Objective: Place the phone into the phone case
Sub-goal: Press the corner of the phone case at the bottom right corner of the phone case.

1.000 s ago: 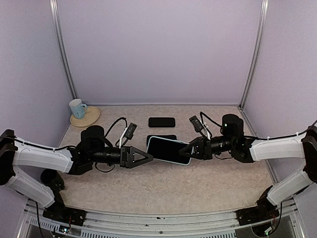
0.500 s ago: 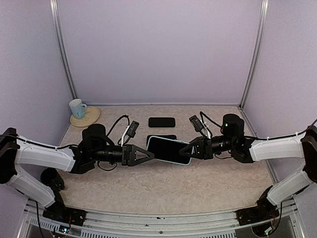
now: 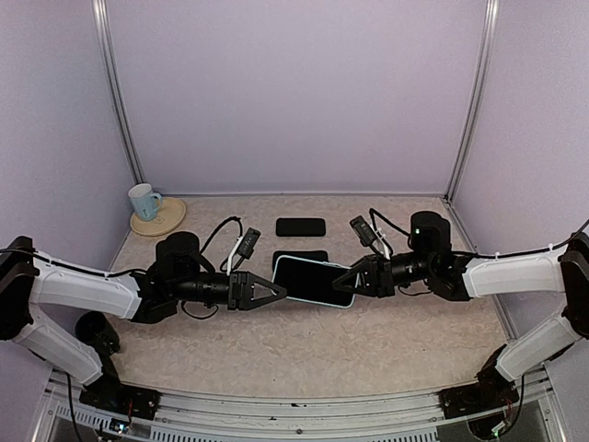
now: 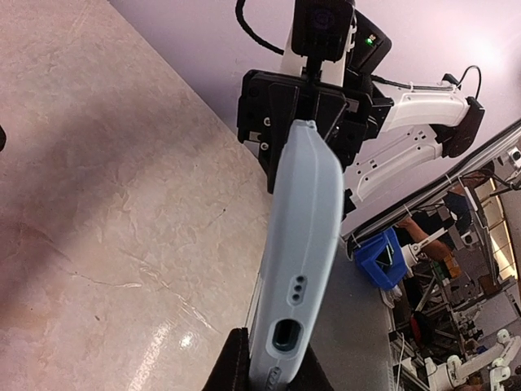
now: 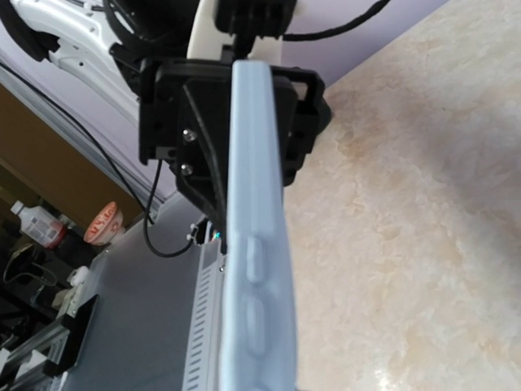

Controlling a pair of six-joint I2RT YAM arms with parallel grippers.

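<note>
— Nearest in, seen from above?
— Left gripper and right gripper, tips aimed at each other across the middle of the table.
— Between them?
— Phone, black face up, framed by the light-blue phone case. Spanning the gap, one short end at each gripper.
— Left one's grip?
— Closed on the phone case: in the left wrist view, dark fingers pressed to both sides of the end with the port cut-out.
— And the right?
— Clamped on the opposite end. Own fingers hidden in the right wrist view; only the case's long edge there, with two button bumps, running away toward the left gripper.
— Seated fully in the case?
— Hard to say. Blue rim visible along the near and left edges, nothing more certain.
— Touching the table?
— Seemingly raised above it, overlapping a black slab just behind.
— Farther back?
— Second black slab, lying flat, apart from the first. Then, toward the far left corner, a pale blue mug standing on a round coaster.
</note>
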